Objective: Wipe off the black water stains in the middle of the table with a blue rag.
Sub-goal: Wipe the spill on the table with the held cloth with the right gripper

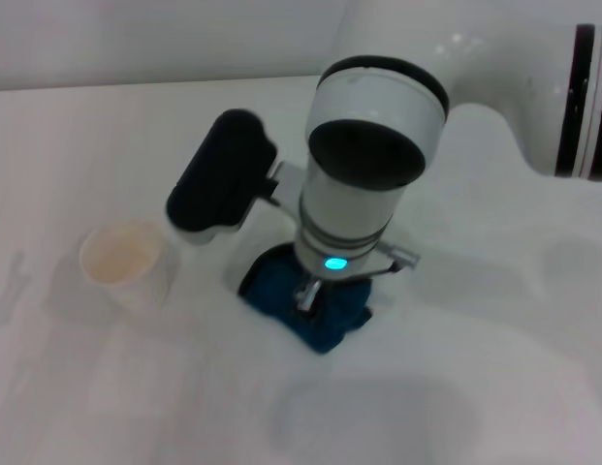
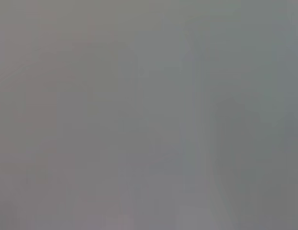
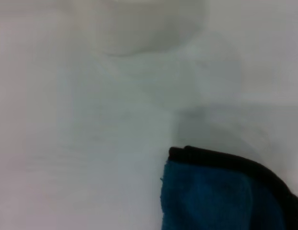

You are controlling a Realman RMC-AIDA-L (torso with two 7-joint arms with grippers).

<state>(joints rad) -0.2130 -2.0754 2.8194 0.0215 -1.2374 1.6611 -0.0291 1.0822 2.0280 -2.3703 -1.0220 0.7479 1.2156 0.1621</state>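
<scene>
The blue rag [image 1: 330,325] lies bunched in the middle of the white table [image 1: 456,387]. My right arm reaches in from the far right, and its wrist points straight down onto the rag. My right gripper [image 1: 312,293] is at the rag's top, mostly hidden under the wrist. In the right wrist view the rag [image 3: 220,201] shows its black edging against bare tabletop [image 3: 91,143]. The black water stains are not visible; the rag and arm cover that spot. The left gripper is out of view, and the left wrist view shows only plain grey.
A white paper cup [image 1: 126,263] stands upright on the table, to the left of the rag and close to the black wrist housing [image 1: 221,172]. The table's far edge runs along the top of the head view.
</scene>
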